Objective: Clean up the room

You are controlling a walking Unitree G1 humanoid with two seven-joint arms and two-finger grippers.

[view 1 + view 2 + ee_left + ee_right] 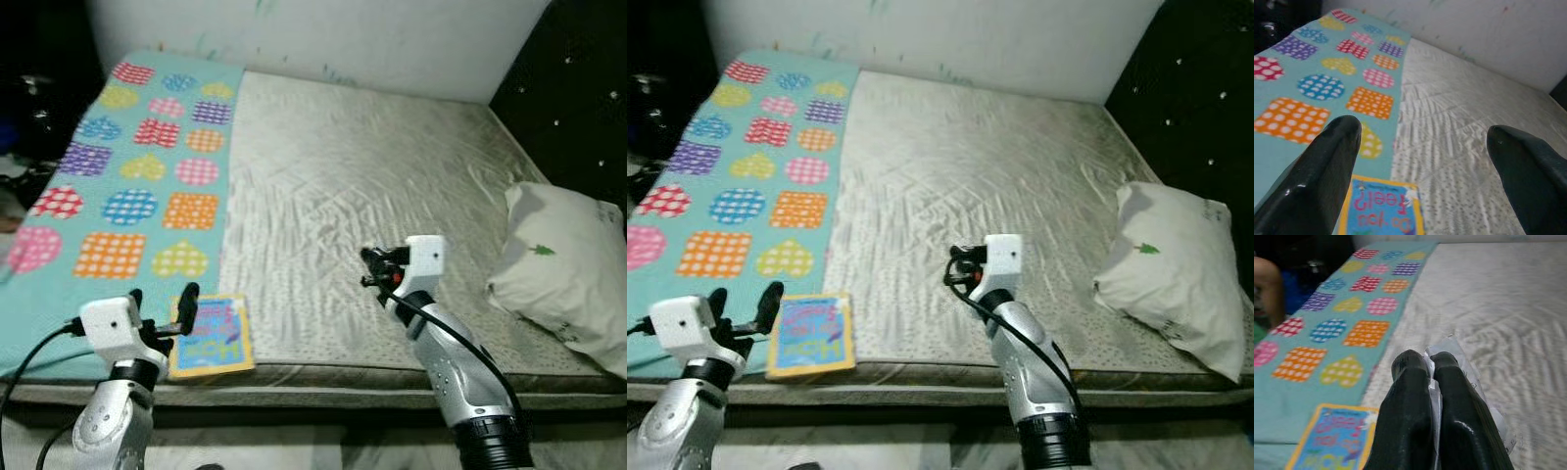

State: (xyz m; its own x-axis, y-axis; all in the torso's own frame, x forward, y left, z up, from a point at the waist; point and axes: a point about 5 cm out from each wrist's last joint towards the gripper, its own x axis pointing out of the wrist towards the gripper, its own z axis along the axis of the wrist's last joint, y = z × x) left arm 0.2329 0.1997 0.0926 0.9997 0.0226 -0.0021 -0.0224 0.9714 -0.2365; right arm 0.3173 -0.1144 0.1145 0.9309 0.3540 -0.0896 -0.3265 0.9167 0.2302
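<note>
Hovering at the near edge of the bed (392,166), the left gripper (163,311) has its fingers (1317,176) spread wide w/ nothing between them, sitting just beside a book (212,335). Book lies flat on the mattress near the front edge, yellow border, blue cover, half on the blanket (127,186) & half on the grey sheet (372,186). Right gripper (1431,363) is raised over the sheet, right of the book & well apart from it; its fingers are pressed together, pinching a clear plastic wrapper (1457,350) that sticks out past the tips, crinkled. Blanket is teal w/ dotted hearts, circles & squares in pink, orange, yellow, blue, purple; it covers the left strip of the bed from front to back. Sheet is wrinkled, pale grey w/ small dots, covering the rest. Pillow (568,269), white w/ a small green tree print, rests at the right edge against the dark side panel (578,88). Behind the bed, a white wall (333,39). Far left beyond the blanket is dark clutter, too dim to tell apart.
</note>
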